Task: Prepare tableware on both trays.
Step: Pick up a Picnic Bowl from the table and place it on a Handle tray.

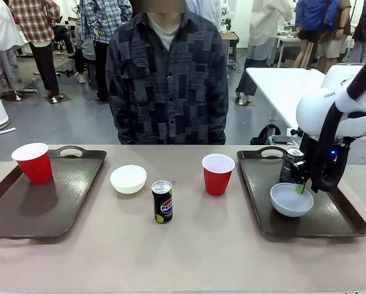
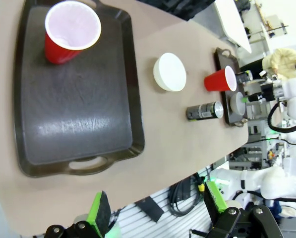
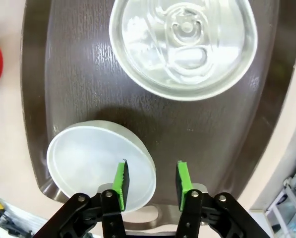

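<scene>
On the left tray (image 1: 48,208) stands a red cup (image 1: 34,162). On the table between the trays are a white bowl (image 1: 128,179), a Pepsi can (image 1: 162,201) and a second red cup (image 1: 217,174). The right tray (image 1: 330,220) holds a dark can (image 1: 291,164) and a white bowl (image 1: 291,199). My right gripper (image 1: 300,188) hangs just over that bowl's far rim. In the right wrist view my right gripper (image 3: 151,178) is open, its green pads astride the bowl's (image 3: 88,158) rim, the can top (image 3: 185,44) beyond. My left gripper (image 2: 156,206) is open, high and off to the side of the left tray (image 2: 78,114).
A person in a dark patterned shirt (image 1: 167,79) stands at the table's far edge, hands out of sight. Bare tabletop (image 1: 170,257) runs along the near side. A second white table (image 1: 284,86) stands behind the right arm.
</scene>
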You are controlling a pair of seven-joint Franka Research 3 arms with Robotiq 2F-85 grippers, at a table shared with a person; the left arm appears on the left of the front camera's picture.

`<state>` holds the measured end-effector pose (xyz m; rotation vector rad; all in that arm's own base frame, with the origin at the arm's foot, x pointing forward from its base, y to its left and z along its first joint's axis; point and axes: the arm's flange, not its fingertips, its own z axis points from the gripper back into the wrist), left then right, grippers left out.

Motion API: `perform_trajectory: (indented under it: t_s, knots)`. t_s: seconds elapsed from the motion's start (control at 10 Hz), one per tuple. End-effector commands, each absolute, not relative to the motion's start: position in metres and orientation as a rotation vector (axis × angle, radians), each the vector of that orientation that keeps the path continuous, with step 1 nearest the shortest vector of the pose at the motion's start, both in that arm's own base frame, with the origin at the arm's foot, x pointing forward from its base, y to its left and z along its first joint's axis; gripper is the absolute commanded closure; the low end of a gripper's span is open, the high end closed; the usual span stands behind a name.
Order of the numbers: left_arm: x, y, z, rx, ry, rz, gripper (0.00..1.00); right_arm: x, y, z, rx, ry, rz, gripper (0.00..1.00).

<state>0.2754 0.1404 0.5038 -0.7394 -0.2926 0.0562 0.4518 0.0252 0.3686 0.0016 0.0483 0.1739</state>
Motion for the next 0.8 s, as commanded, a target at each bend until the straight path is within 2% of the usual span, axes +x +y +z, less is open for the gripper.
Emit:
perform_trajectory:
  t_s: [0.0,0.4,0.7]
  knots:
    - [0.275,0.14,0.505,-0.759,-0.294,0.062,0.0,0.441,0.024,0.387,-0.044,0.059,0.181,0.42]
    - [0.275,0.14,0.505,-0.759,-0.294,0.062,0.0,0.411,0.025,0.435,0.005,0.035,0.186,0.02]
    - [0.275,0.14,0.505,-0.759,-0.294,0.062,0.0,0.404,0.03,0.459,-0.007,-0.019,0.129,0.0]
